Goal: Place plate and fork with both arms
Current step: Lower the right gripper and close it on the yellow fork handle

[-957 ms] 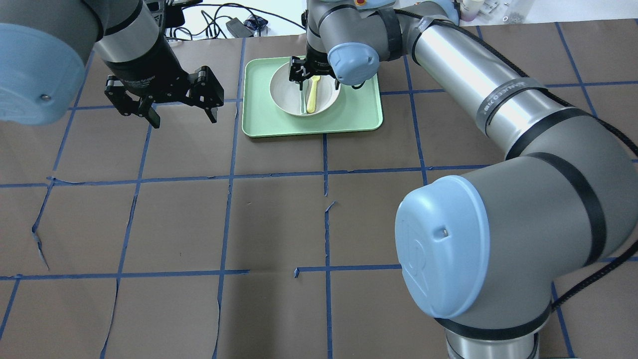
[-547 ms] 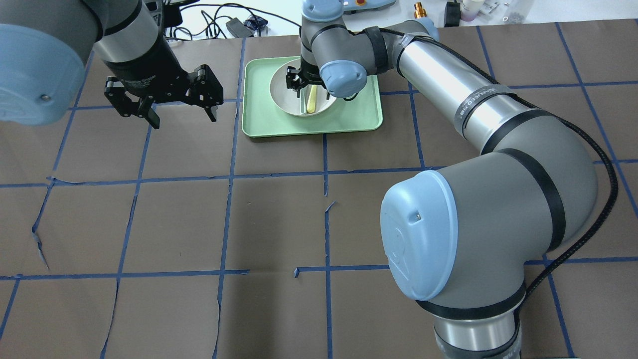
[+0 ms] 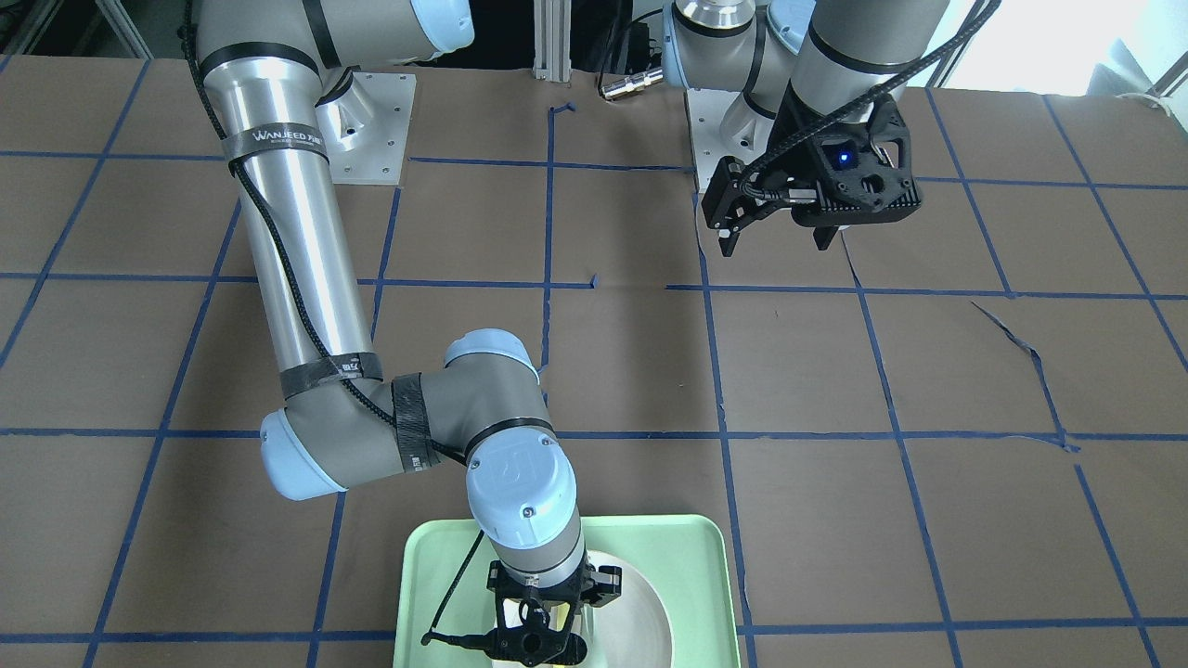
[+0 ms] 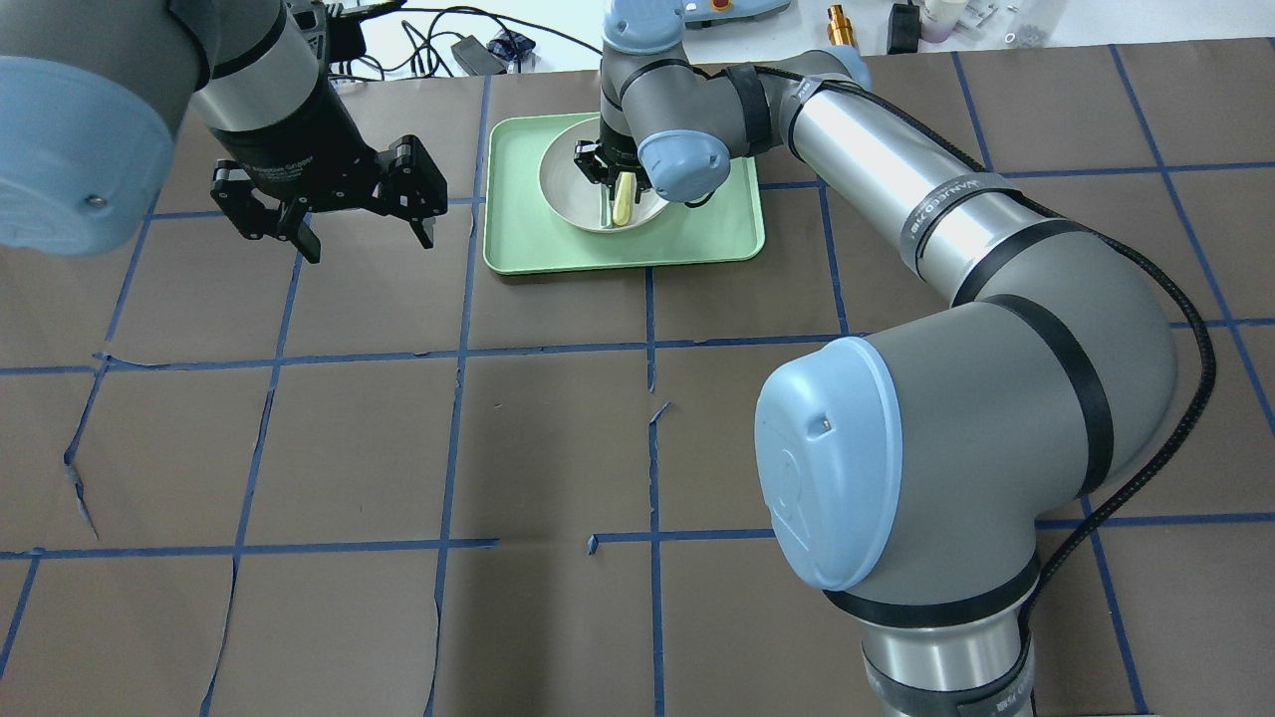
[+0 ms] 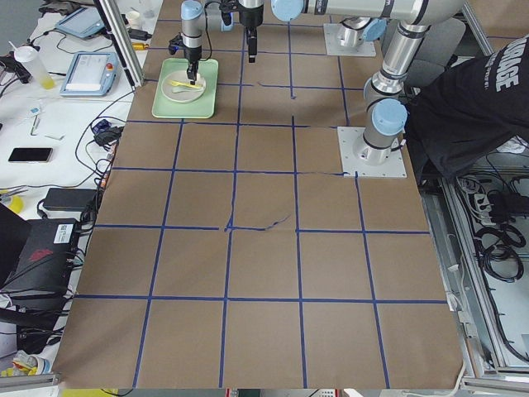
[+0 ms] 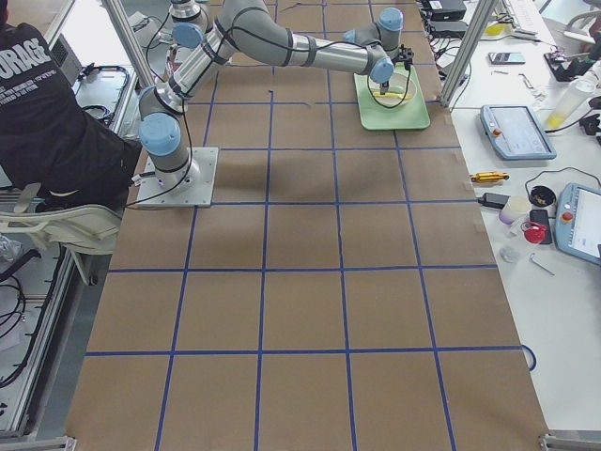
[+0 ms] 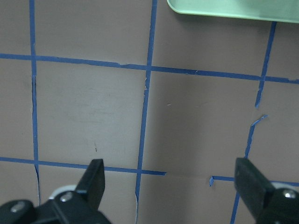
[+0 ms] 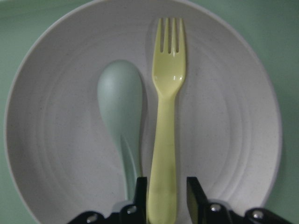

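Note:
The off-white plate (image 8: 233, 130) lies on the mint-green tray (image 4: 697, 229), with the pale-yellow fork (image 8: 166, 130) and a grey-green spoon (image 8: 119, 107) side by side in it. My right gripper (image 8: 167, 198) is down in the plate (image 4: 563, 184), its fingers (image 8: 140, 191) standing on either side of the fork's handle end. A narrow gap shows at one finger, so it reads as open. The fork (image 4: 623, 202) partly shows under the wrist. My left gripper (image 4: 367, 239) hovers open and empty over the table, left of the tray; its fingers (image 7: 96, 177) are wide apart.
The tray (image 3: 705, 557) sits at the table's far edge from the robot. Cables and small devices lie beyond that edge (image 4: 468, 50). Brown paper with blue tape lines and some tears (image 4: 657, 413) covers the table. A person in black (image 5: 471, 99) sits by the robot's base.
My right arm has folded in and lowered its gripper into the plate, over the fork's handle. My left gripper has stayed almost still.

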You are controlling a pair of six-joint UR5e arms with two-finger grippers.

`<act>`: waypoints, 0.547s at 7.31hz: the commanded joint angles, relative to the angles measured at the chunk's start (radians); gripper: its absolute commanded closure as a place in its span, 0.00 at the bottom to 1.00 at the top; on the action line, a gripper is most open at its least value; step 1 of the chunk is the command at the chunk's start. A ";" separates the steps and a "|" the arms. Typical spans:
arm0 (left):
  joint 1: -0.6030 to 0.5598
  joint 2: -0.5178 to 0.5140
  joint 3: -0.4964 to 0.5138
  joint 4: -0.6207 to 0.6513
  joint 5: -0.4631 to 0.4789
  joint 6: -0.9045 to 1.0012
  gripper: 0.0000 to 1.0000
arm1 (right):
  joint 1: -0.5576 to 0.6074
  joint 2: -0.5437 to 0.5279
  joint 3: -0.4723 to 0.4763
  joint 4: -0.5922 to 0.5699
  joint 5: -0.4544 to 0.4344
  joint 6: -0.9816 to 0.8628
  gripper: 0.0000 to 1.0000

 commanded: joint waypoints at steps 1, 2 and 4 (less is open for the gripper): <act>0.000 0.000 -0.001 0.000 0.000 0.001 0.00 | 0.000 0.016 -0.017 -0.012 -0.001 0.040 0.59; 0.000 0.000 -0.001 0.002 0.000 -0.001 0.00 | 0.000 0.030 -0.034 -0.012 -0.001 0.054 0.59; 0.000 0.000 -0.002 0.005 0.000 -0.001 0.00 | 0.000 0.036 -0.036 -0.012 -0.003 0.054 0.59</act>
